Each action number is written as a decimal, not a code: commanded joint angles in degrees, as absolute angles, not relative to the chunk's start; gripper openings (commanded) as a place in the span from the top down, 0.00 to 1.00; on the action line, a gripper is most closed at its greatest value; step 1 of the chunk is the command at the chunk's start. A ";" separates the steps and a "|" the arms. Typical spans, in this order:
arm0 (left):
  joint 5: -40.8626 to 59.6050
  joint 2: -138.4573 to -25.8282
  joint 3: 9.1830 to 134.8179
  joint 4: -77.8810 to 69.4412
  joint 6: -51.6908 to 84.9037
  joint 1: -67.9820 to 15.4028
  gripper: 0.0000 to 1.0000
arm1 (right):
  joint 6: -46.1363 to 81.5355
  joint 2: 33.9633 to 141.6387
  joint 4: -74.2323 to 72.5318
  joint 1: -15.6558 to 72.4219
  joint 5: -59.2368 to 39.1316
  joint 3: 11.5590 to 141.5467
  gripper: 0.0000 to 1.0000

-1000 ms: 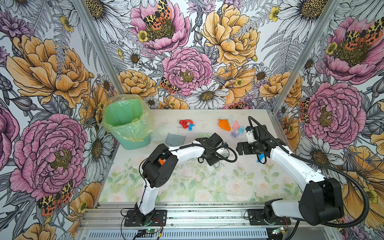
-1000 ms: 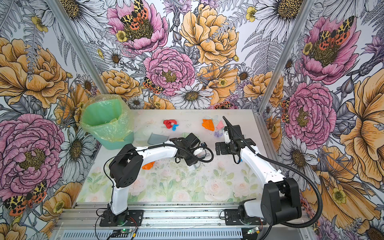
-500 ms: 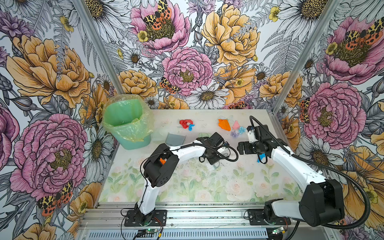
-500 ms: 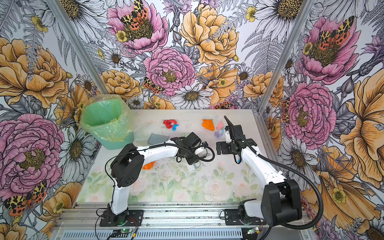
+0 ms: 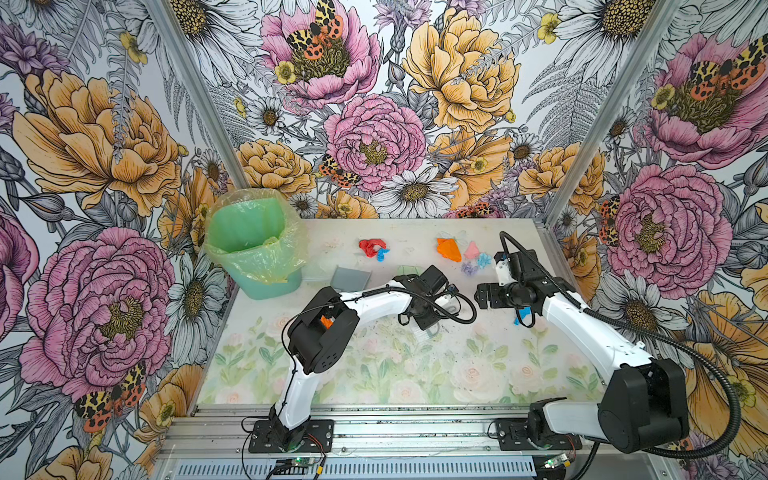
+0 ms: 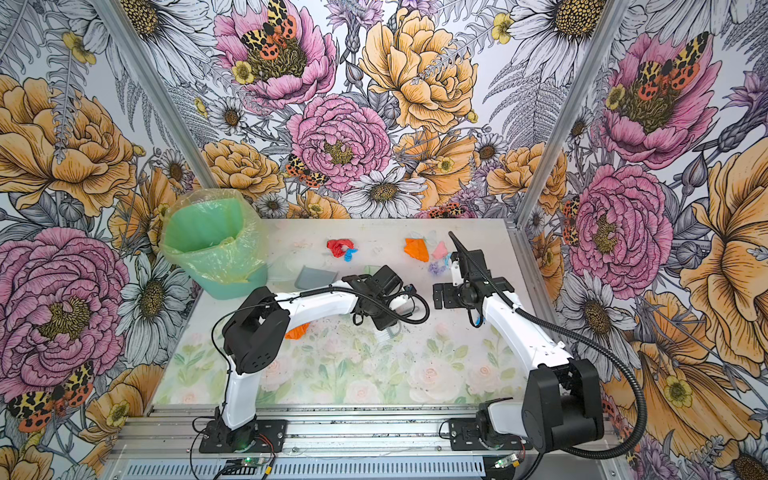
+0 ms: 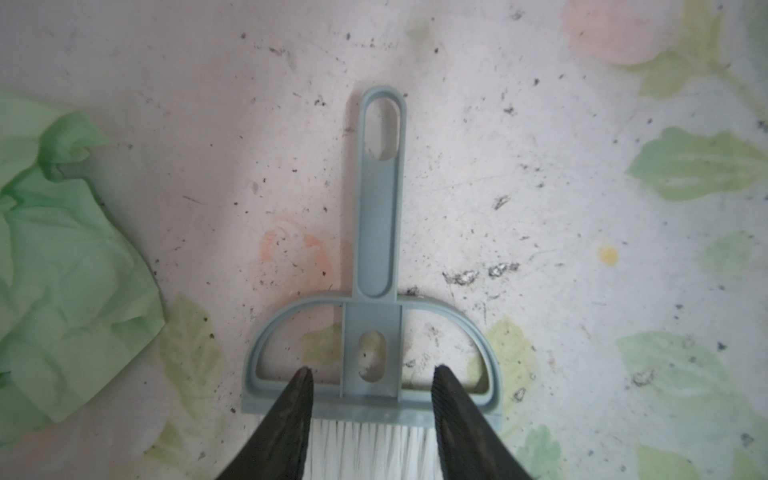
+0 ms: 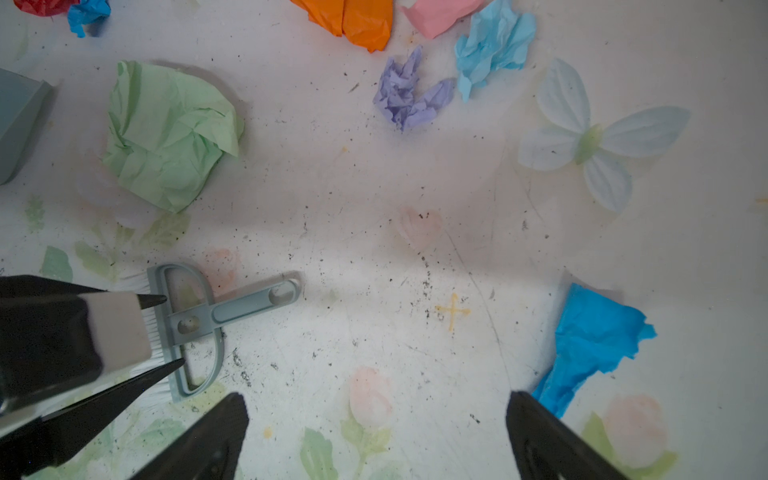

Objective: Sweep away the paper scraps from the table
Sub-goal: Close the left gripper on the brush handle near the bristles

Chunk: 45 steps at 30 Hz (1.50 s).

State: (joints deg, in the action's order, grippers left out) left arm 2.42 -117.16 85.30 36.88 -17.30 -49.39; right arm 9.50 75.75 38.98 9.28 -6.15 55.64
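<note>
We find left pincer open, astride brush head lying flat on table, positioned for pickup; right pincer wide open, empty; paper scraps unswept, scattered toward far edge

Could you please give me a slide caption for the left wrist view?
Left pincer open astride the grey hand brush lying flat on the table, a pale green paper scrap beside it.

The left tool has narrowed slightly astride the brush.
</note>
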 commanded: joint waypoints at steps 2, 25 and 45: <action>3.27 -118.37 86.42 36.52 -16.61 -49.92 0.51 | 10.17 74.67 38.58 8.96 -6.80 55.03 0.00; 4.22 -119.53 86.29 36.83 -16.04 -50.37 0.55 | 10.09 73.96 38.59 8.70 -6.77 54.61 0.00; 3.74 -121.25 87.80 37.53 -15.57 -50.53 0.55 | 10.15 73.83 38.64 8.54 -6.94 54.41 0.00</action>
